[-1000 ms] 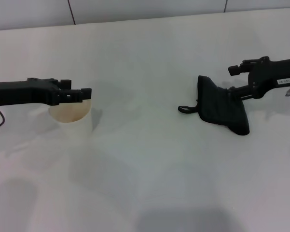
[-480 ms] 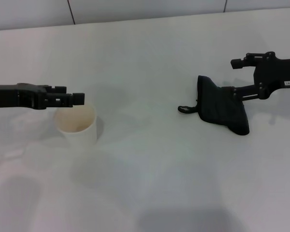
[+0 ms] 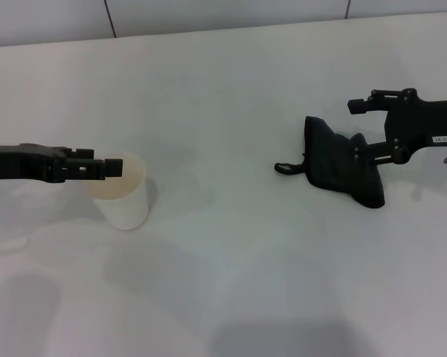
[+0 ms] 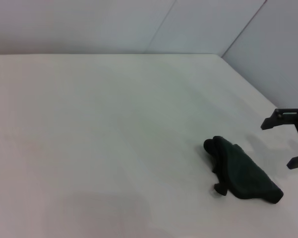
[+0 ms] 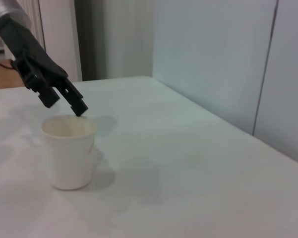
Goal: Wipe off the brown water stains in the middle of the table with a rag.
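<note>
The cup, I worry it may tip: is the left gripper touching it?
Apart. In the right wrist view the left gripper hangs just above the cup, with a sliver of table showing between fingertips and rim.

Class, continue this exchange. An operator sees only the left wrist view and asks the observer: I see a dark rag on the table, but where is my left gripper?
Observer: The left gripper hangs over the rim of a white cup.
Operator: Is the cup upright?
Observer: Yes, upright on the table.
Operator: Where is it from the rag?
Observer: Far to the robot's left; the rag lies by the right gripper.
</note>
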{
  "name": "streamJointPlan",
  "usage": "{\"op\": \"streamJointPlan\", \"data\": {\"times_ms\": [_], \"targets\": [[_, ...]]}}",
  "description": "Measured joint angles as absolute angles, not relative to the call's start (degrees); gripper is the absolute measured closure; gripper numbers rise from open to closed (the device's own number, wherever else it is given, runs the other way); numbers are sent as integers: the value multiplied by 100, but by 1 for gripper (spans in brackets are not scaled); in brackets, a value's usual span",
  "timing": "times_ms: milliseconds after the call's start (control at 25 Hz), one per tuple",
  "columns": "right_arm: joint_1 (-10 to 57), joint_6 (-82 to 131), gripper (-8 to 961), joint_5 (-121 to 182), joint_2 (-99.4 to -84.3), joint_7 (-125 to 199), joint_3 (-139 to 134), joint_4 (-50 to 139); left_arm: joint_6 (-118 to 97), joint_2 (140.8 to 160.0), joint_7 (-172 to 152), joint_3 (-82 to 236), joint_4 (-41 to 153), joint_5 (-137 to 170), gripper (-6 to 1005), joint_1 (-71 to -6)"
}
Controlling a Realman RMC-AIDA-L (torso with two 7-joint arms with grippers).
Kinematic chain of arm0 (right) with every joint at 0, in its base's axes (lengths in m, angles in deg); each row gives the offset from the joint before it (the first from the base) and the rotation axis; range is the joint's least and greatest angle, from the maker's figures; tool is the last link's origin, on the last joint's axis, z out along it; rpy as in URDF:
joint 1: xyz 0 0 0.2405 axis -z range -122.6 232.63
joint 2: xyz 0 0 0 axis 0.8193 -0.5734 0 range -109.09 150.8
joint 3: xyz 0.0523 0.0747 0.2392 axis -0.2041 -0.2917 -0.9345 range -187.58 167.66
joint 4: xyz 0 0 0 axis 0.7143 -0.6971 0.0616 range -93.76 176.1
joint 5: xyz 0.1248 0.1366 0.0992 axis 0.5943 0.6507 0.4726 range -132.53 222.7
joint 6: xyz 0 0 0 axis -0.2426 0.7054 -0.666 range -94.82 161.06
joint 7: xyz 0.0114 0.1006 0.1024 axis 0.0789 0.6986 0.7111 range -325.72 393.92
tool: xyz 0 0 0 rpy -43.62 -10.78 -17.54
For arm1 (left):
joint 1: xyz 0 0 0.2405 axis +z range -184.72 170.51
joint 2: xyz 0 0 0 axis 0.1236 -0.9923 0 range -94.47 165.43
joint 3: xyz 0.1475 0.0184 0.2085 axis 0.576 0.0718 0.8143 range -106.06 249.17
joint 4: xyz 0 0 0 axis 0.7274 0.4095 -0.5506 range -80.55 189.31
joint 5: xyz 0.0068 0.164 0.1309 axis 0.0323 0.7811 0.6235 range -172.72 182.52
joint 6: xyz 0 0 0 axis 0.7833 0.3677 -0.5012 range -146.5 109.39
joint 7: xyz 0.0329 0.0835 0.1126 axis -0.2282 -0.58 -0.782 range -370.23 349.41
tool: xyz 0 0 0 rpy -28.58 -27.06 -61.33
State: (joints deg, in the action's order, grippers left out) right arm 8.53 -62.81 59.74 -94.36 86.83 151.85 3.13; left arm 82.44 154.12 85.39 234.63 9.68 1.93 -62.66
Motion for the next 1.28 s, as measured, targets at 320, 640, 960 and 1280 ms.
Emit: {"op": "streamJointPlan", "data": {"times_ms": [320,640,960,1280], "targets": [[973,-6314,98,6269,-9446,8498,15176,546,8112,15430,8365,23459,1092,-86,125,-6220],[1161,-6415,98,6571,-9436,8474,15176,750,7980,15438,7504,23459,1688,-731,125,-5759],[1250,-6440,98,6599,-9436,8470,15176,770,7975,15436,7428,23459,1786,-973,125,-5470],[1322,-6110,98,6478,-9437,8347,15186,799,7972,15443,7313,23459,1895,-969,125,-5439]]}}
